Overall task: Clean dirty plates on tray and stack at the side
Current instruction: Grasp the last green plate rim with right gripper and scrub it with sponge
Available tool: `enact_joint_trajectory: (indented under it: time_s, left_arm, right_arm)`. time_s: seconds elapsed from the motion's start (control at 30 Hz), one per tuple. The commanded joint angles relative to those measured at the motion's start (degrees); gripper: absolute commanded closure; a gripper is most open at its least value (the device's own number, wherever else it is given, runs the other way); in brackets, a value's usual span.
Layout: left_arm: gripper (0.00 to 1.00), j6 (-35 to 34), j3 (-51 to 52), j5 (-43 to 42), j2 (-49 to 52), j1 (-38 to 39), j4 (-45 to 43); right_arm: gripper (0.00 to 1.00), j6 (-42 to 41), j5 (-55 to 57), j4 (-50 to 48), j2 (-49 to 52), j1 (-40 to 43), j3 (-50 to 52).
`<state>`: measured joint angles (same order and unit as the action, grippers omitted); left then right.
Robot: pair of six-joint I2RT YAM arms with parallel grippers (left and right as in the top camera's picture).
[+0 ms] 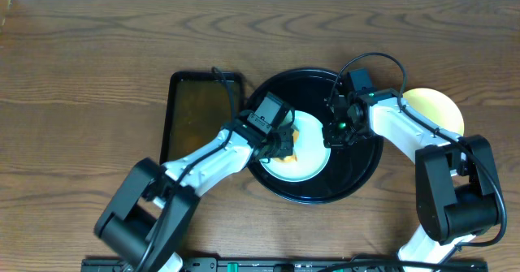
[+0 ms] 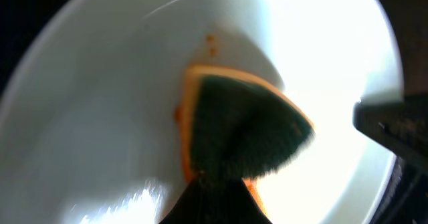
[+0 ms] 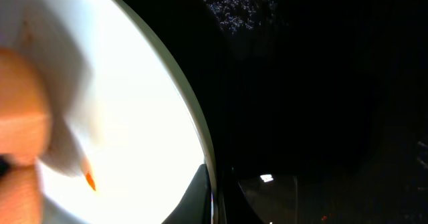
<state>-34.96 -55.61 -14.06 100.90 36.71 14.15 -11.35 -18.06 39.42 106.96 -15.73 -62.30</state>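
Pinched in the left gripper (image 1: pixel 283 145), a sponge (image 2: pixel 241 130) fills the middle of the left wrist view: dark green scouring face toward the lens, orange foam showing along its left edge. Its far end presses flat on the floor of the pale plate (image 2: pixel 100 117), a little left of the plate's centre. The jaws are closed narrow on the sponge, squeezing its near end to a point. Small orange-brown sauce specks (image 2: pixel 210 43) sit on the plate just beyond the sponge, and a thin orange smear runs along the sponge's left side.

At the plate's right edge is the right gripper (image 1: pixel 334 136), opposite the left one across the plate. Its jaws are drawn tight on the rim, one finger inside the rim and one outside, as the right wrist view shows at its lower edge. An orange streak (image 3: pixel 89 180) marks the plate close to that grip.

From overhead, the pale plate lies inside the tray (image 1: pixel 357 170), slightly below its centre, with black tray floor showing all round it. Nothing else can be made out in the tray. Just left of the tray and almost touching it stands a rectangular black pan (image 1: pixel 199 114) holding brownish water. Outside the tray to its right, a yellow plate (image 1: pixel 439 105) rests on the wooden table (image 1: pixel 81 61), partly covered by the right arm.
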Motion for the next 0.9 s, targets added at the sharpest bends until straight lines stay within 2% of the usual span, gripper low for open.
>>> enact_joint_trajectory:
  time_s: [0.0,0.4,0.47,0.63,0.87]
  left_arm:
    - [0.93,-0.7,0.4,3.2,-2.1,0.9,0.4]
    - [0.93,-1.3,0.4,3.3,4.9,10.0,-5.3]
    - [0.93,-1.3,0.4,5.9,6.2,9.9,-5.0]
    - [0.93,-0.7,0.4,13.8,6.5,7.1,-4.6]
    - [0.93,-0.7,0.4,14.6,6.3,-3.2,2.4]
  right_arm:
    - [0.99,-0.2,4.3,0.5,1.1,-1.5,1.2]
    - [0.99,-0.2,4.3,0.5,1.1,-1.5,1.2]
    - [0.99,-0.2,4.3,0.6,1.1,-1.5,1.2]
    - [0.99,-0.2,4.3,0.8,1.1,-1.5,1.2]
    - [0.99,-0.2,4.3,0.9,1.1,-1.5,1.2]
